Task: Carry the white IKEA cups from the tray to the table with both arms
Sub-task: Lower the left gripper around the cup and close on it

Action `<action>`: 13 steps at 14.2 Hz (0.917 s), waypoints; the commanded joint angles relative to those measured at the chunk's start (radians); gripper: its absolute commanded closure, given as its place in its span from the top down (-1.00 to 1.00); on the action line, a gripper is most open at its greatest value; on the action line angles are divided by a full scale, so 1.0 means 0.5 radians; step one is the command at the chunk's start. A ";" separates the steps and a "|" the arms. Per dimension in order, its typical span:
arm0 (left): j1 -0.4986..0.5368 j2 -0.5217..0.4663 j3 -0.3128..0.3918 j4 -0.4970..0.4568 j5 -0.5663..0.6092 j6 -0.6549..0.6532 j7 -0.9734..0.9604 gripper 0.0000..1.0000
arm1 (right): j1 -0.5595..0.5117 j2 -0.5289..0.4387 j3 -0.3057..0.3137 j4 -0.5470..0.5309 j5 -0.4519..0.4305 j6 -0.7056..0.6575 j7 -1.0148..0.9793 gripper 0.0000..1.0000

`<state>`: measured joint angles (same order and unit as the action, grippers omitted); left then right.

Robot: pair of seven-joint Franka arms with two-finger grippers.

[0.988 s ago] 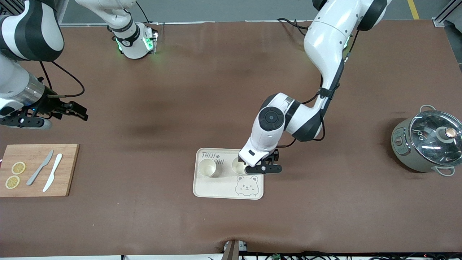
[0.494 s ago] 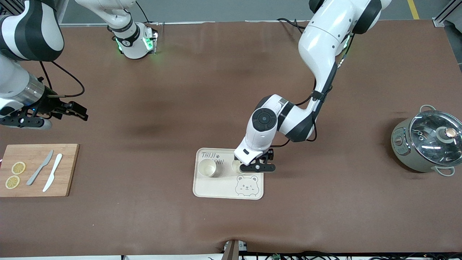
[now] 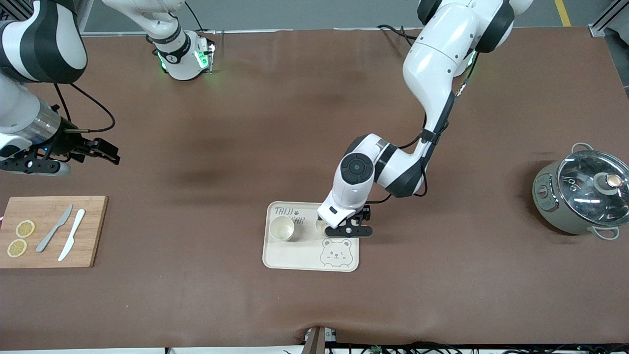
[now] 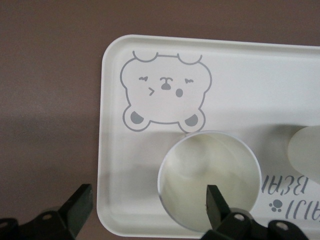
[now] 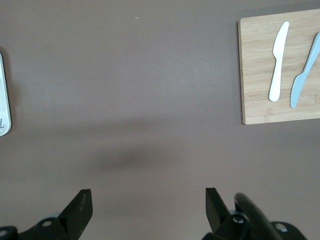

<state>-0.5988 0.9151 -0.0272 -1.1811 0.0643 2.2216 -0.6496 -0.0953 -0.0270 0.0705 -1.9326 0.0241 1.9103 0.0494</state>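
Left gripper (image 4: 145,210) – fingers spread – over cup (image 4: 209,180) on tray (image 4: 240,70)

- The left arm's wrist covers most of one white cup (image 3: 320,226) on the tray (image 3: 304,255).
- In the left wrist view the second cup (image 4: 306,150) is cut by the picture's edge.
- The tray's lettering (image 3: 287,212) is partly hidden and can't be read in full.
- The right gripper (image 3: 100,150) is partly hidden by its own wrist.

"TAIJI" lettering, partly hidden, on the cream tray (image 3: 275,260)
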 commanded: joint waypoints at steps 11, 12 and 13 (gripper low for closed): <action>-0.008 0.164 0.030 0.196 0.022 -0.074 -0.020 1.00 | 0.013 -0.038 -0.006 -0.034 -0.027 0.005 -0.001 1.00; -0.008 0.161 0.030 0.196 0.022 -0.074 -0.020 1.00 | 0.013 -0.038 -0.006 -0.034 -0.027 0.002 -0.001 1.00; -0.008 0.164 0.030 0.196 0.022 -0.074 -0.020 1.00 | 0.013 -0.038 -0.006 -0.034 -0.027 0.002 -0.001 1.00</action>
<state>-0.5967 0.9749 -0.0224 -1.1268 0.0643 2.2037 -0.6496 -0.0953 -0.0270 0.0705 -1.9327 0.0241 1.9100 0.0494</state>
